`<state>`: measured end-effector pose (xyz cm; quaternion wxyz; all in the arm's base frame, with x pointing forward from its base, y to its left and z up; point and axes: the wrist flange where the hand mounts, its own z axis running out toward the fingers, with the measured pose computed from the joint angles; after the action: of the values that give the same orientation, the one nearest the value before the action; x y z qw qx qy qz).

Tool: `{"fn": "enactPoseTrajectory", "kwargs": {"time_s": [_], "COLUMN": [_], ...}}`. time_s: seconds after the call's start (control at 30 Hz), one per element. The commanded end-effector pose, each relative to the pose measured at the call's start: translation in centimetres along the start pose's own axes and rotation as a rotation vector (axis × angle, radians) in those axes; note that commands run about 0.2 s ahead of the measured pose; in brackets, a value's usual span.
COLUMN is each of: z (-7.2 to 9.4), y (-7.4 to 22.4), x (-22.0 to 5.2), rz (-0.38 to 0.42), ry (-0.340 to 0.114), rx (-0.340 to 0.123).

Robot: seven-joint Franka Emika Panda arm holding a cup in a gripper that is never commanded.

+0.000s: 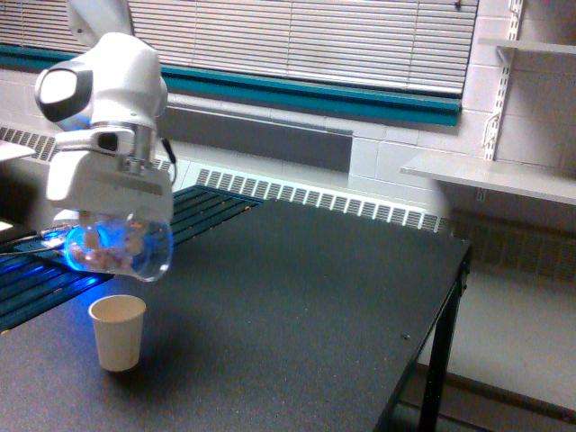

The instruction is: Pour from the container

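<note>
— Clear plastic, that container (121,249), lying almost on its side in the air, its mouth turned toward the exterior view's right. It hangs just above the paper cup (118,331), well off the table (297,297). What worries you?

— The mouth sits a little to the right of the cup below, and the cup's opening is narrower than the container's. If the tilt deepens from this spot, I judge the pieces could drop past the rim and scatter across the dark tabletop.

— What's inside?

— Small pinkish-white pieces (97,256), gathered low against the side near the closed end. Blue light from behind the container tints them, so how many there are is hard to say.

— And the paper cup?

— Upright, cream-coloured. From this angle I see only its inner wall, nothing in it that I can make out.

— The claw (112,216)?

— Its fingers are hidden under the white hand housing, but the container hangs from it in mid-air, so I take it to be clamped on the container. A light cup like that could also tip over if the pieces struck its rim.
</note>
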<state>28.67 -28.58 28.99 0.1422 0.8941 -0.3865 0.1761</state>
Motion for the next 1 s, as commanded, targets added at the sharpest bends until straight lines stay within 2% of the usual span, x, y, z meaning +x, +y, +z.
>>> {"fn": "enactPoseTrajectory", "kwargs": {"time_s": [0.03,0.2,0.57,0.8,1.0], "z": [0.0,0.5,1.9,2.6,2.7], "y": [2.5,3.3,2.8,3.5,4.1], "x": [-1.2,-2.5,-5.4,-5.8,-4.9], "rz": [0.038,0.018,-0.007,-0.054,-0.066], "ry": [0.004,-0.012,-0.049,-0.045,-0.030], "rx": [-0.021,-0.038,-0.080,-0.122,-0.140]}}
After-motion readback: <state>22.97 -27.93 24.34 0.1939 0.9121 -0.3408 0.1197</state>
